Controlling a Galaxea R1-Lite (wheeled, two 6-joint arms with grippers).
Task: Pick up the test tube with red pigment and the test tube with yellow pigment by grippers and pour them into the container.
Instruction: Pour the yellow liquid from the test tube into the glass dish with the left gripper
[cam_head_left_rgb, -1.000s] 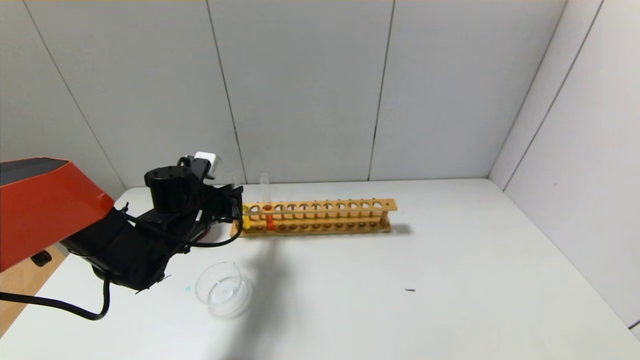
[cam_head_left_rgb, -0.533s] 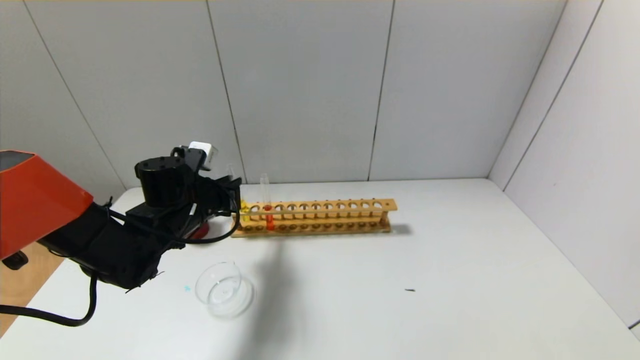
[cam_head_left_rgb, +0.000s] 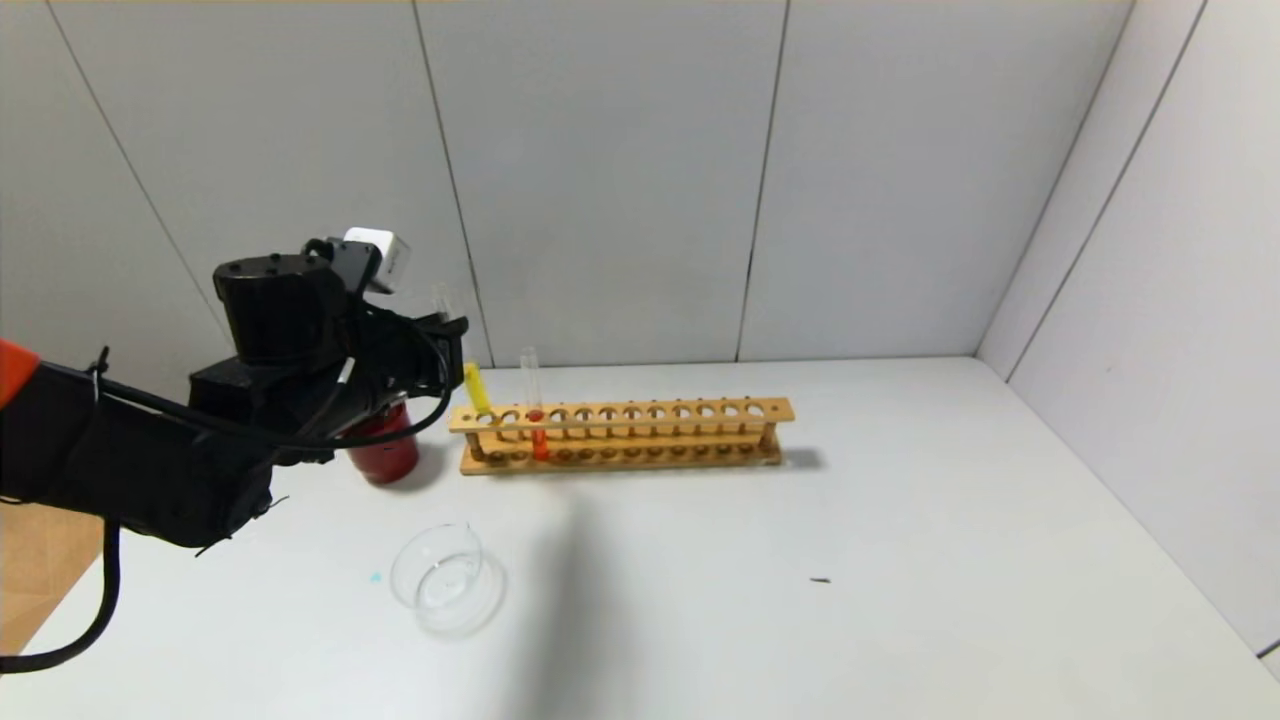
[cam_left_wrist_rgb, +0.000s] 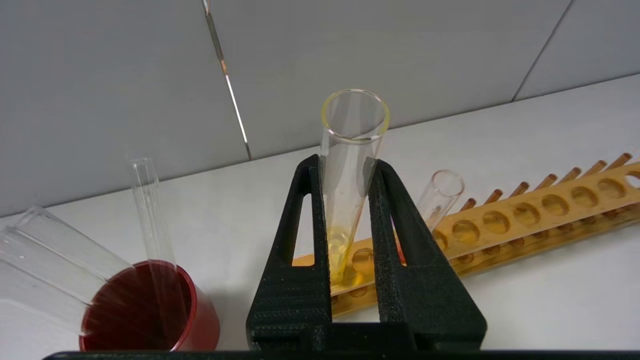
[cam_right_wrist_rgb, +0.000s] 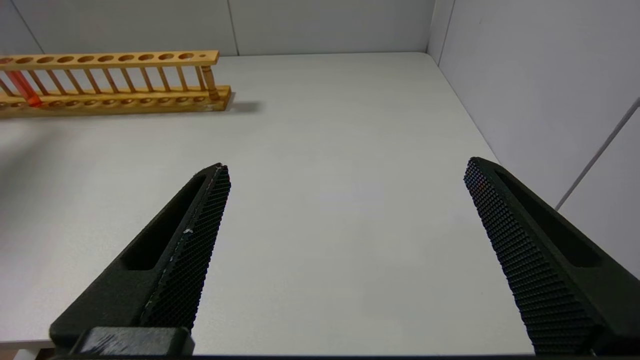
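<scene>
The left gripper (cam_head_left_rgb: 448, 340) was closed tight on the test tube with yellow pigment (cam_head_left_rgb: 476, 386), at the left middle of the head view, with the tube lifted out above the left end of the wooden rack (cam_head_left_rgb: 622, 434). In the left wrist view the two black fingers (cam_left_wrist_rgb: 295, 240) pressed the glass from both sides, and clear tubes leaned in the dark red cup (cam_left_wrist_rgb: 150, 310). The test tube with red pigment (cam_head_left_rgb: 537, 425) stood in the rack near its left end. The container (cam_head_left_rgb: 445, 580) sat on the white table (cam_head_left_rgb: 850, 600), at lower left. Only the right wrist view showed the right gripper (cam_right_wrist_rgb: 345, 175), with fingers wide apart above bare table.
</scene>
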